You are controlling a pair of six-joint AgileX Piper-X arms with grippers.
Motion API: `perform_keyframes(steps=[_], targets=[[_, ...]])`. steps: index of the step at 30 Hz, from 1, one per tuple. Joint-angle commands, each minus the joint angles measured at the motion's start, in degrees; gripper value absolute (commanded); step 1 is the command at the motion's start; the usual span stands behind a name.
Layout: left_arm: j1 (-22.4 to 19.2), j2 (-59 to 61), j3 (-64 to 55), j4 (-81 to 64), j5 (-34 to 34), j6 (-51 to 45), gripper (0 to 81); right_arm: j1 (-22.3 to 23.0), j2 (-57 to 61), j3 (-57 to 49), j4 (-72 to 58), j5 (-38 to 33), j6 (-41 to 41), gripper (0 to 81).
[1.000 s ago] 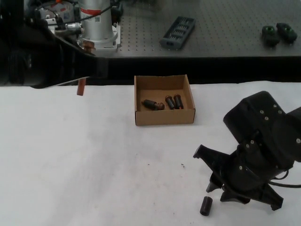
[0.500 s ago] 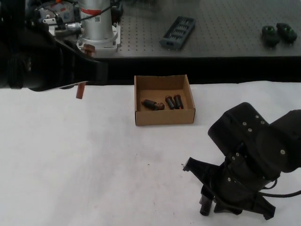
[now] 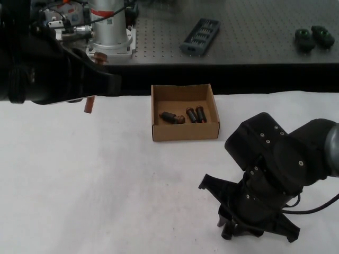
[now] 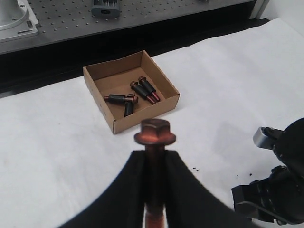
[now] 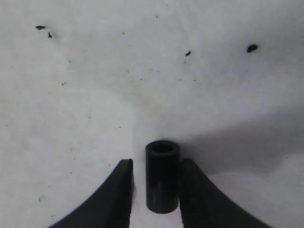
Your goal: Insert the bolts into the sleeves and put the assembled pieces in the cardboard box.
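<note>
Sleeve: black sleeve [image 5: 162, 176] resting on the desk's white sheet [image 3: 106, 185], close to the near edge and right of centre [image 3: 229, 231]; one open end faces the right wrist camera.
Right gripper: right gripper [image 5: 156, 162] lowered over the sleeve, fingers spread to either side of it; a gap shows at one finger, and the other lies against it or just beside.
Bolt: copper-coloured hex flange bolt [image 4: 155, 135], off the desk at the far left [image 3: 89, 103].
Left gripper: left gripper [image 4: 154, 154] pinching the bolt by its shank, with the head clear of the fingertips.
Cardboard box: open-topped cardboard box [image 3: 185, 130] at the sheet's far edge, about centre, well apart from both grippers [image 4: 142, 114].
Box contents: several assembled pieces [image 4: 135, 95] lying flat on the box floor.
</note>
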Motion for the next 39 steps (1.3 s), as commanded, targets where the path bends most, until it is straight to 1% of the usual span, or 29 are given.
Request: perform_keyframes(steps=[1,4,20,24,32,36,39], targets=[[0.2,-0.6,-0.6,-0.6,0.4,0.7,5.1,0.1,0.2,-0.5,1.3,0.0,-1.1,22.9],[0.2,-0.6,-0.6,-0.6,0.4,0.7,5.1,0.1,0.3,-0.5,1.9,0.4,-1.8,21.0],[0.2,-2.5,-0.6,-0.6,0.4,0.6,5.1,0.1,0.3,0.0,9.1,2.6,-8.2,20.8],[0.2,-2.5,-0.6,-0.6,0.4,0.6,5.1,0.1,0.3,-0.1,10.8,3.9,-12.0,17.8],[0.2,-2.5,-0.6,-0.6,0.4,0.6,5.1,0.1,0.3,-0.1,9.7,4.3,-14.5,12.1],[0.2,-2.5,-0.6,-0.6,0.4,0.6,5.1,0.1,0.3,-0.1,9.7,5.5,-17.3,12.1],[0.2,-2.5,-0.6,-0.6,0.3,0.6,5.1,0.1,0.3,-0.1,9.1,5.5,-21.6,12.1]])
